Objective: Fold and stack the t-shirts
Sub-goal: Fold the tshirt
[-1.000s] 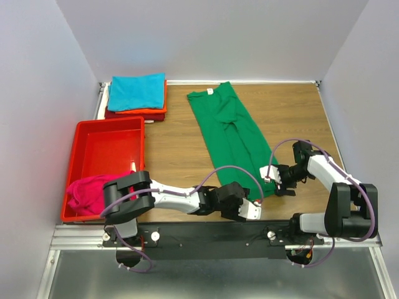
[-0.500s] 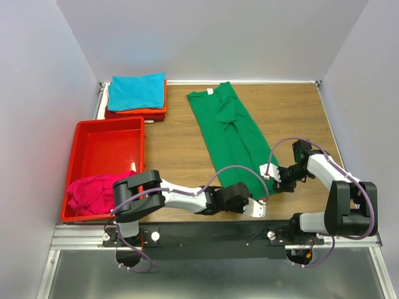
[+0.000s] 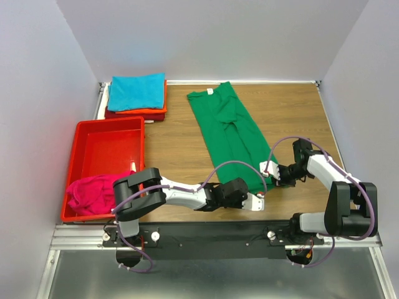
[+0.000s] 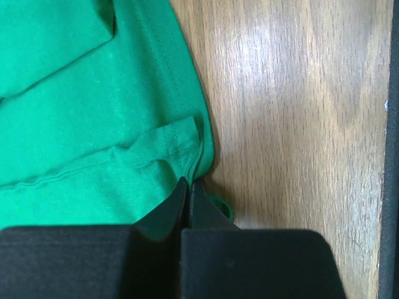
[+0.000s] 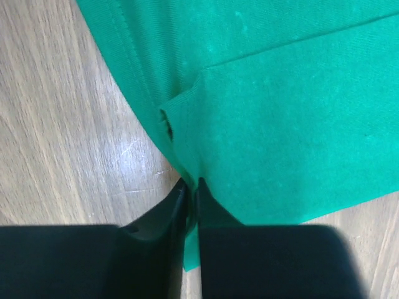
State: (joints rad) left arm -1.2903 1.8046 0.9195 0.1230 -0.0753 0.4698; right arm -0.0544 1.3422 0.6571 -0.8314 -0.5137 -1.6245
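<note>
The green t-shirt [image 3: 227,128] lies folded into a long strip on the wooden table, its white neck label at the far end. My left gripper [image 3: 260,197] lies low at the near hem, shut on the hem's corner; in the left wrist view the cloth [image 4: 93,124] bunches into the closed left gripper [image 4: 189,182]. My right gripper [image 3: 266,172] is shut on the hem's right edge, where green cloth [image 5: 299,124] runs between the right gripper's tips [image 5: 190,182]. A teal t-shirt [image 3: 136,91] tops an orange [image 3: 156,111] and a dark red one [image 3: 134,116]. A magenta t-shirt [image 3: 90,193] lies crumpled.
The red plastic tray [image 3: 110,120] stands at the left with the magenta t-shirt in its near end. The folded stack sits behind it at the back left corner. The black base rail [image 3: 206,233] runs along the near edge, just on the near side of my left gripper.
Both grippers have gone from open to shut on the green t-shirt's near hem. The left gripper slid slightly toward the cloth; the right one hardly moved.
</note>
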